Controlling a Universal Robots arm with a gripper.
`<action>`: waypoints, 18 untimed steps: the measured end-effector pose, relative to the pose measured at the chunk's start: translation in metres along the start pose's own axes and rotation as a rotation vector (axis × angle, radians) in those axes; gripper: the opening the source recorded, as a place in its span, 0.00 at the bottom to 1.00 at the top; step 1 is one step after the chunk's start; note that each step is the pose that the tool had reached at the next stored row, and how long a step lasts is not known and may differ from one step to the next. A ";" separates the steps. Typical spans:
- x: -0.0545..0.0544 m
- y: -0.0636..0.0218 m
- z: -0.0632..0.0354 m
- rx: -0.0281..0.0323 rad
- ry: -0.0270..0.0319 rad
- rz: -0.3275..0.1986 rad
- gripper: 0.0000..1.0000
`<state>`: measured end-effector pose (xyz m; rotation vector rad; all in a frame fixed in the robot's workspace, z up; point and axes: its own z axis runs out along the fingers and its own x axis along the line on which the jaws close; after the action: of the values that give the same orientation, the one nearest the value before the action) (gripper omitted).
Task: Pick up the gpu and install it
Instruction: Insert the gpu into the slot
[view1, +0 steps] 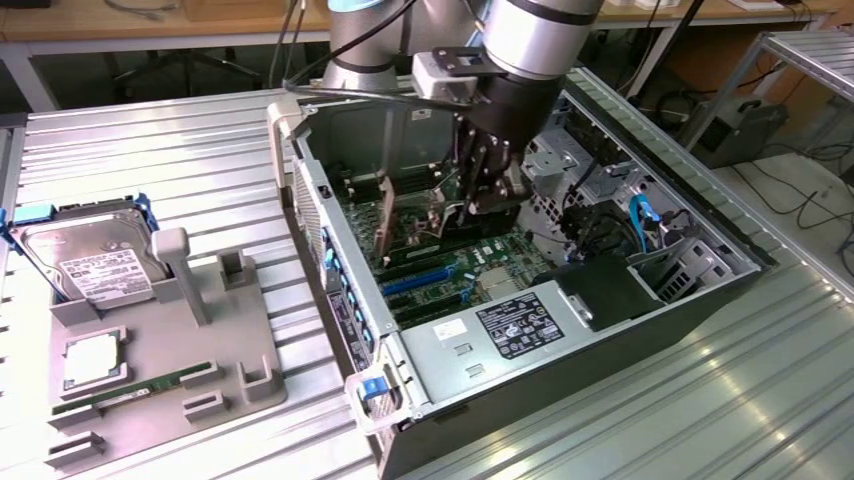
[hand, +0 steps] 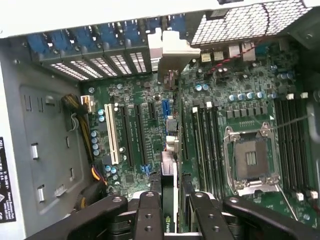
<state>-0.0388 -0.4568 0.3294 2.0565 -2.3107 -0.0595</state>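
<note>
My gripper (hand: 170, 202) is shut on the gpu (hand: 170, 150), a thin black card seen edge-on between the two black fingers (hand: 150, 215). Its silvery end bracket (hand: 172, 47) reaches the rear slot openings of the case. The card hangs upright just above the green motherboard (hand: 135, 125), in line with the expansion slots beside the blue slot (hand: 165, 107); whether it touches a slot I cannot tell. In the exterior view the gripper (view1: 483, 200) is down inside the open computer case (view1: 314, 200), with the gpu (view1: 427, 222) stretching toward the case's rear wall.
A CPU socket (hand: 250, 157) and memory slots (hand: 205, 145) lie beside the card. The power supply (view1: 521, 325) and drive bays (view1: 674, 265) crowd the case. On the exterior view's left, a grey fixture (view1: 160, 370) holds a hard drive (view1: 87, 260), a processor (view1: 91, 360) and a green memory stick (view1: 134, 388).
</note>
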 end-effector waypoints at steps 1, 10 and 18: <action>0.000 0.0013 0.0014 -0.0001 -0.0006 -0.003 0.26; 0.005 0.0070 0.0167 -0.0003 -0.0036 -0.057 0.26; 0.006 0.0080 0.0202 -0.0002 -0.0050 -0.065 0.26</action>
<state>-0.0487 -0.4618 0.3098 2.1340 -2.2458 -0.0674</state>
